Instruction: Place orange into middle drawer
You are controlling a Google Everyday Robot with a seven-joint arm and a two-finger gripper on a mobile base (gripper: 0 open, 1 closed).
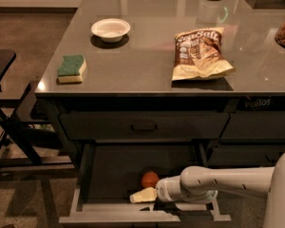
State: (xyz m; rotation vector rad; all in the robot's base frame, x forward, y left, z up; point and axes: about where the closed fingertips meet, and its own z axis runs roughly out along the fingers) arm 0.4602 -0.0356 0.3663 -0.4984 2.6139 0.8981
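The orange point(150, 179) lies on the dark floor of the open middle drawer point(109, 212), near its front centre. My gripper point(143, 195) reaches into the drawer from the right on a white arm and sits just in front of and below the orange. It is open and holds nothing. One pale fingertip point(137, 196) points left, close to the orange but apart from it.
A white bowl point(110, 29), a green sponge point(71, 68) and a chip bag point(201, 53) lie on the grey counter above. The top drawer point(143, 126) is closed. A dark chair frame point(9, 122) stands at the left.
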